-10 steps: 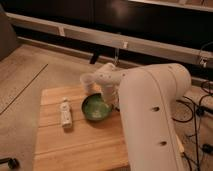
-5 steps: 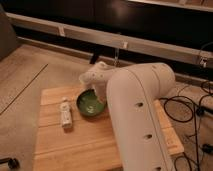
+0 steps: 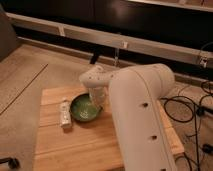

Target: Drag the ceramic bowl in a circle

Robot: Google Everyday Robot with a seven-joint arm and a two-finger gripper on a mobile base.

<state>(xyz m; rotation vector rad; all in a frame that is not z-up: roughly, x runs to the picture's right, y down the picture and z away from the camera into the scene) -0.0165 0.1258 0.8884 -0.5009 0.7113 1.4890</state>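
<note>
The tool [image 3: 98,99] is found at the right-hand rim of the ceramic bowl [image 3: 84,109], hung off a bulky white arm [image 3: 142,115]. It's shut, but whether anything is gripped can't be told. The bowl is parked just left of the tool on the wooden counter [image 3: 75,145]. Further left, just beside the bowl, a small white bottle-like thing [image 3: 65,113] is laid flat. Cables [image 3: 192,107] are strewn on the floor off right.

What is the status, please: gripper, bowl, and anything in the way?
Gripper low at the bowl's right rim. Green bowl upright on the wooden table. Small white bottle close on its left, may block the circle.
</note>
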